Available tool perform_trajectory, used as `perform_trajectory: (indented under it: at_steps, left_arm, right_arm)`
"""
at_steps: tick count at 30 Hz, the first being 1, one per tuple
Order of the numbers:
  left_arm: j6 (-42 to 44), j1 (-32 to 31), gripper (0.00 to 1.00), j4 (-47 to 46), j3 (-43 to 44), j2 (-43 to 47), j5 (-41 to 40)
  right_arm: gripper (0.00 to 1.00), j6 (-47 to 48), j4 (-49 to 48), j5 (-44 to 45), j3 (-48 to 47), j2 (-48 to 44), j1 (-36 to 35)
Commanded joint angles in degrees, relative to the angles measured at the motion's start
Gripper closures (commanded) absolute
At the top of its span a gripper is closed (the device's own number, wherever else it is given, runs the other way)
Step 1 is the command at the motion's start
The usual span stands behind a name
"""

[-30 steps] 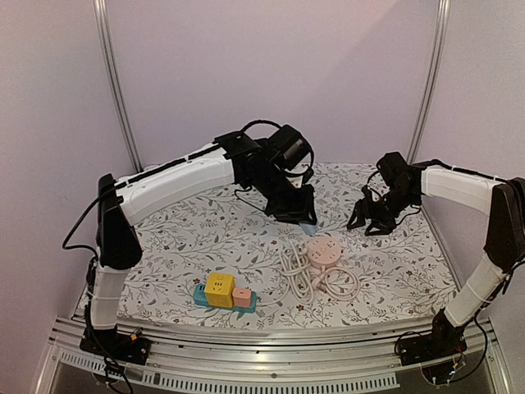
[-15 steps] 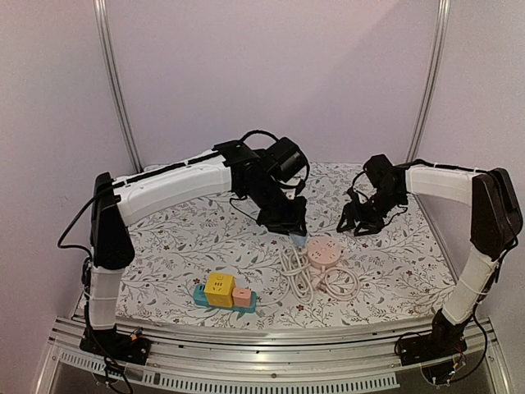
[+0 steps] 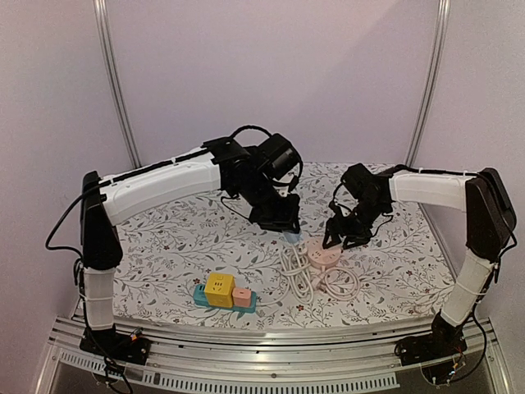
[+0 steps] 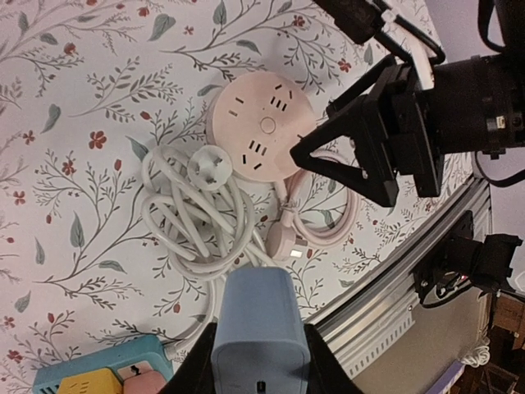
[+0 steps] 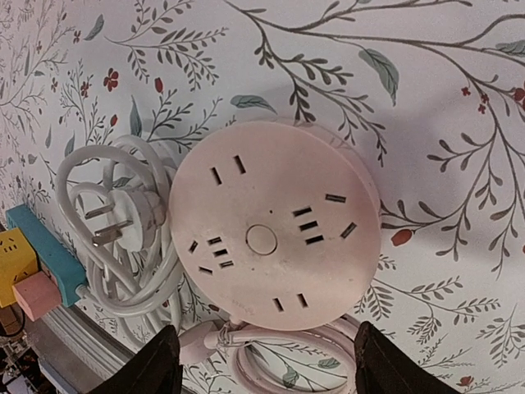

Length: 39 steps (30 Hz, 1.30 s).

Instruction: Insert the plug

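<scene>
My left gripper (image 3: 289, 231) is shut on a light blue plug (image 4: 261, 328), which hangs just above and left of the round pink socket hub (image 3: 321, 253). In the left wrist view the blue plug fills the space between the black jaws, with the hub (image 4: 258, 135) on the cloth ahead of it. My right gripper (image 3: 340, 236) hovers over the hub's right side, jaws open. In the right wrist view its dark fingers (image 5: 160, 365) flank the near rim of the hub (image 5: 275, 238), with nothing held between them.
A coiled white cable (image 3: 297, 272) with a white plug (image 4: 209, 168) lies left of the hub. The hub's pink cord and plug (image 4: 287, 242) curl in front of it. A teal strip with yellow and pink cubes (image 3: 223, 294) sits near the front edge, by the metal rail (image 3: 262, 353).
My right gripper has swung left and down from the back right to just over the pink hub, jaws slightly wider. The left gripper with the blue plug shifted a little left.
</scene>
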<state>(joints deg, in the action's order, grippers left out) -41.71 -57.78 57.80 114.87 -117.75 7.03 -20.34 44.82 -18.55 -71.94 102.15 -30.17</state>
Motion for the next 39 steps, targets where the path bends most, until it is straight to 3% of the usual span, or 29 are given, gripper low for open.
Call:
perform_trajectory:
  at_steps: [1, 11, 20, 25, 29, 39]
  left_arm:
    - [0.88, -0.25, 1.0, -0.1, 0.3, 1.03, -0.73]
    - [13.68, -0.36, 1.0, -0.08, 9.78, -5.5, -0.69]
    - [25.85, -0.25, 1.0, 1.06, 16.71, -12.37, -0.41]
    - [27.3, -0.23, 1.0, 0.86, 17.76, -13.81, -3.31]
    - [26.7, -0.14, 1.0, 0.83, 16.74, -12.68, -3.32]
    - [25.75, -0.32, 1.0, 0.88, 5.82, -5.54, -4.61]
  right_arm:
    - [0.29, -4.37, 0.35, 2.26, 0.86, 0.53, -2.4]
    - [0.29, -6.81, 2.6, 11.23, 2.52, -3.45, -1.93]
    - [0.29, -7.82, 0.61, 8.8, 5.38, -9.96, 2.73]
    - [0.41, -7.46, -1.9, 5.56, 3.67, -8.16, 8.14]
    - [0.45, -5.71, -2.58, 5.53, 1.07, -3.95, 11.14]
    - [0.54, -2.55, -2.55, 5.4, -3.0, 7.06, 10.16]
